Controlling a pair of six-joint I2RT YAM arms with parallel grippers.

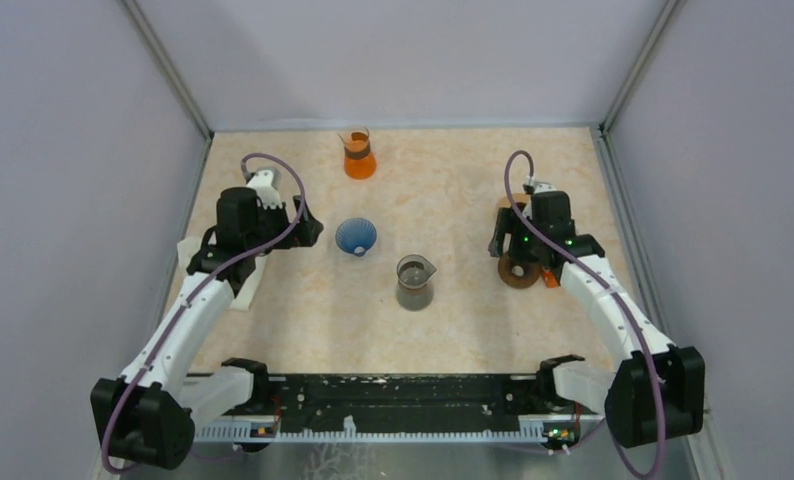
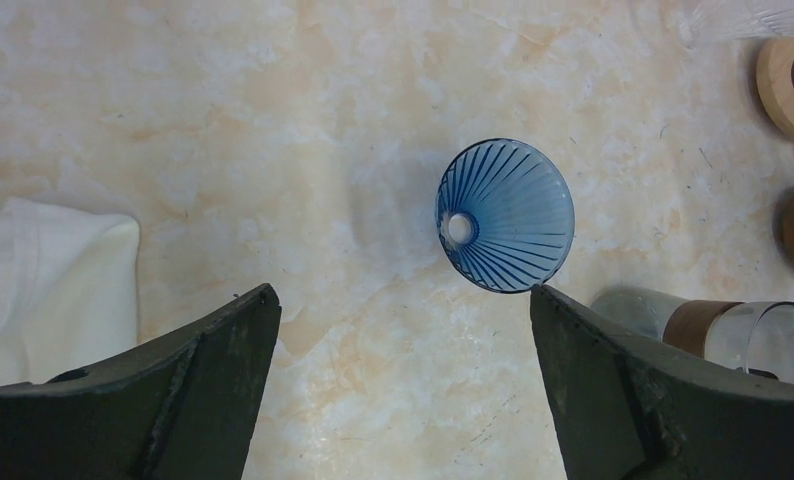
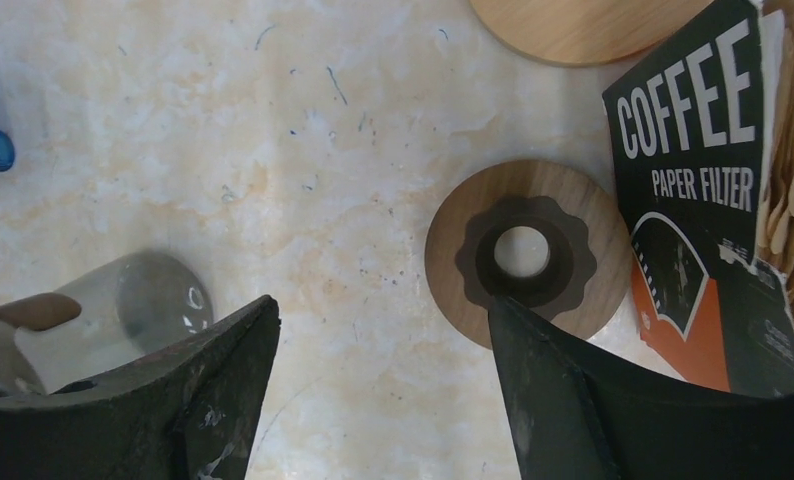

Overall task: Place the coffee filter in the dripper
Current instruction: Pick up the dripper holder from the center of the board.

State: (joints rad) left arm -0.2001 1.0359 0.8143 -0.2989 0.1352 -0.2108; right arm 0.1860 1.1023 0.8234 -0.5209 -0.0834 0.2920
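**Operator:** How far along are you?
**Observer:** Nothing is done yet. Your left gripper [image 2: 403, 300] hangs spread and empty just left of the blue dripper [image 2: 508, 215], which stands upright mid-table. Your right gripper [image 3: 381, 305], jaws apart and empty, hovers at the right beside the coffee filters [image 3: 791, 120] in their box [image 3: 693, 130].
**Operator:** What's left?
**Observer:** Pick one and seat it.

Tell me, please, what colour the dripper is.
The dripper is translucent blue with fine radial ribs, clearest in the left wrist view.
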